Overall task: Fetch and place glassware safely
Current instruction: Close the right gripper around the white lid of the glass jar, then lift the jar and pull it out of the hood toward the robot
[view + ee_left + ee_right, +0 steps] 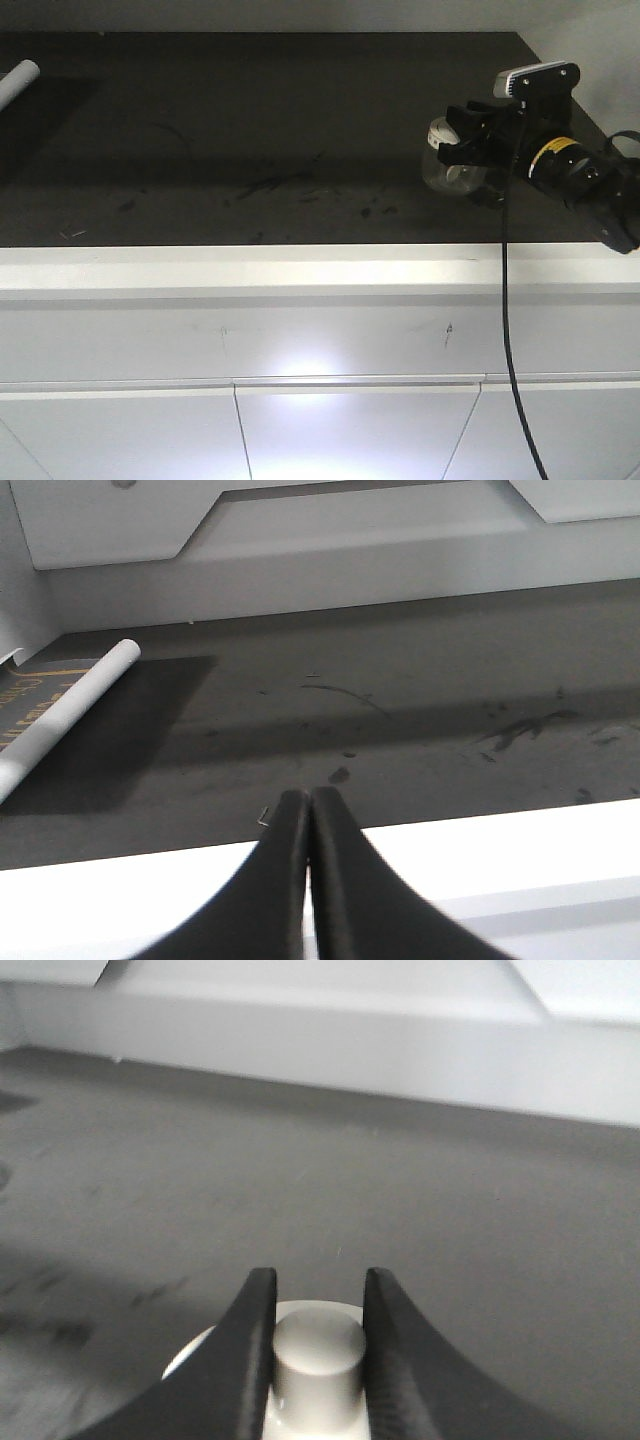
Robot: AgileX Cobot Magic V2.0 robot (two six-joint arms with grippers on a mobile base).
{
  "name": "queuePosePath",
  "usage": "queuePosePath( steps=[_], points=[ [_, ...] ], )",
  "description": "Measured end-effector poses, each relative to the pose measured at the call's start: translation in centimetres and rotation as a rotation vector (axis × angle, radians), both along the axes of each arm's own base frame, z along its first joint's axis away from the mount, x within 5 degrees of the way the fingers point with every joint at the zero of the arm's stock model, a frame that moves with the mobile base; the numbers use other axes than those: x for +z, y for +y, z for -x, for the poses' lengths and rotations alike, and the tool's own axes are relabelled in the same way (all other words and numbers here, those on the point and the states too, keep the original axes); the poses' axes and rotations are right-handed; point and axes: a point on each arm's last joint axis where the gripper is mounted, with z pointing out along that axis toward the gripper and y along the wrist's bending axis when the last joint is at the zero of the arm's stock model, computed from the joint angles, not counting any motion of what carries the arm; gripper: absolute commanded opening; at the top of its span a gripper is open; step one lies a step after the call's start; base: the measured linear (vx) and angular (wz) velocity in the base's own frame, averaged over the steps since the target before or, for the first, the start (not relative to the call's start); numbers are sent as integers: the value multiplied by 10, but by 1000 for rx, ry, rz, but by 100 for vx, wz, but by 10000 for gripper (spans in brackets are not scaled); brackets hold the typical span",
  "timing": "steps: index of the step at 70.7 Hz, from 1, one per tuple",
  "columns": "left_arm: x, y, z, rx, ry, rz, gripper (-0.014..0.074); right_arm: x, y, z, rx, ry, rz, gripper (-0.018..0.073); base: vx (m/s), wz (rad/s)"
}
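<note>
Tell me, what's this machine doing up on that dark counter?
A two-armed robot is handling a small glass jar at the right of the dark counter. Its right gripper grips the knob of the jar's cream lid; whether the jar is lifted is unclear. The left gripper is shut and empty by the counter's front edge, near a white roll.
</note>
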Motion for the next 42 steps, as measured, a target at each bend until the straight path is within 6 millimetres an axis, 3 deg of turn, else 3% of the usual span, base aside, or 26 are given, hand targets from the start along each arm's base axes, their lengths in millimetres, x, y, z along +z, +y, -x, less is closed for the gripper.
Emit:
queuePosePath(
  steps=[26, 42],
  points=[
    [0, 0, 0, 0, 0, 0, -7, 29, -1, 101, 9, -31, 20, -3, 0, 0],
    [0, 0, 0, 0, 0, 0, -7, 45, 23, 157, 106, -104, 27, -3, 0, 0]
  ],
)
